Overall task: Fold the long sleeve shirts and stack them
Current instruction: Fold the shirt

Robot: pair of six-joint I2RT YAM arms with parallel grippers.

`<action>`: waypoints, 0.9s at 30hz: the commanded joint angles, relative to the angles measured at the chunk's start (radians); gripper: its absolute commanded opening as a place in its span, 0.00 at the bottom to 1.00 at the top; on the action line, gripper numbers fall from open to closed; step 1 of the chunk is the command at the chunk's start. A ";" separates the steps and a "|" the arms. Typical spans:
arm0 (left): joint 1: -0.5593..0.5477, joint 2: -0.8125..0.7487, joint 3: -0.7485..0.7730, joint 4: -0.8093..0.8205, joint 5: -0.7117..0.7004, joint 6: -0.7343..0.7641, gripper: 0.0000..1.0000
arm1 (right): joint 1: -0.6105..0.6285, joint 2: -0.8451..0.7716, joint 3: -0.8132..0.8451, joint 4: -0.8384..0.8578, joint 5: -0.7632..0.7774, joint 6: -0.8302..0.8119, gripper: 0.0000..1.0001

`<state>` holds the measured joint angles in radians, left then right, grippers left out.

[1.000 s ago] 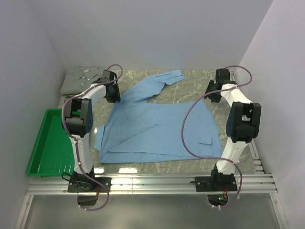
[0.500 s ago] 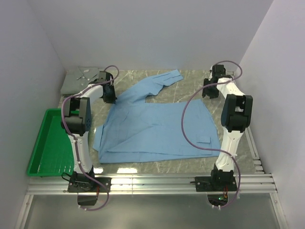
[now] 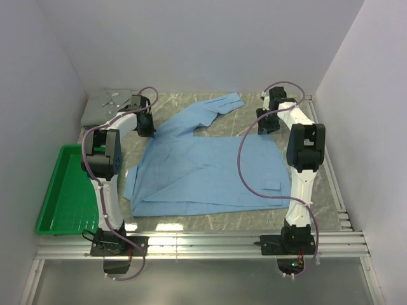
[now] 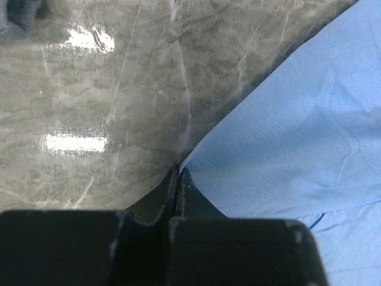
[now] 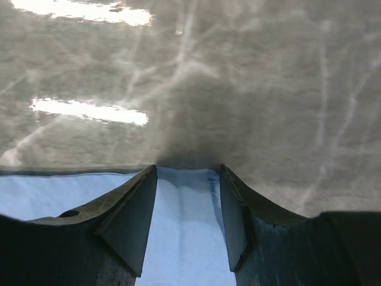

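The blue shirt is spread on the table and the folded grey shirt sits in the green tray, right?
Not quite: the top view shows the folded grey shirt on the table, at the far left corner beyond the green tray. The blue shirt is spread on the table.

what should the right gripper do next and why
Probably close the right gripper: its jaws stand open astride the far edge of the blue shirt, while the left gripper is shut on the shirt's left edge. Both likely need a hold before folding.
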<state>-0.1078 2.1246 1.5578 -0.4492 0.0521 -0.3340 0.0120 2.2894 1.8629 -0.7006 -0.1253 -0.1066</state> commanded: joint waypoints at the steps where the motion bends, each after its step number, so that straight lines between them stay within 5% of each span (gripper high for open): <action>1: 0.002 0.044 -0.012 0.010 0.008 0.016 0.01 | 0.016 0.005 0.039 -0.014 -0.025 -0.028 0.54; 8: 0.010 0.052 -0.024 0.015 0.000 0.015 0.00 | 0.013 0.021 0.035 -0.020 -0.010 -0.022 0.49; 17: 0.022 0.038 -0.039 0.030 -0.003 0.033 0.01 | 0.011 0.004 0.027 -0.021 0.073 -0.031 0.02; 27: 0.040 -0.081 -0.103 0.099 0.008 0.055 0.00 | 0.009 -0.143 -0.028 0.067 0.116 0.013 0.00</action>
<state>-0.0925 2.0979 1.4963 -0.3569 0.0711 -0.3092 0.0284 2.2719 1.8530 -0.6964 -0.0631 -0.1127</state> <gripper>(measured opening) 0.014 0.014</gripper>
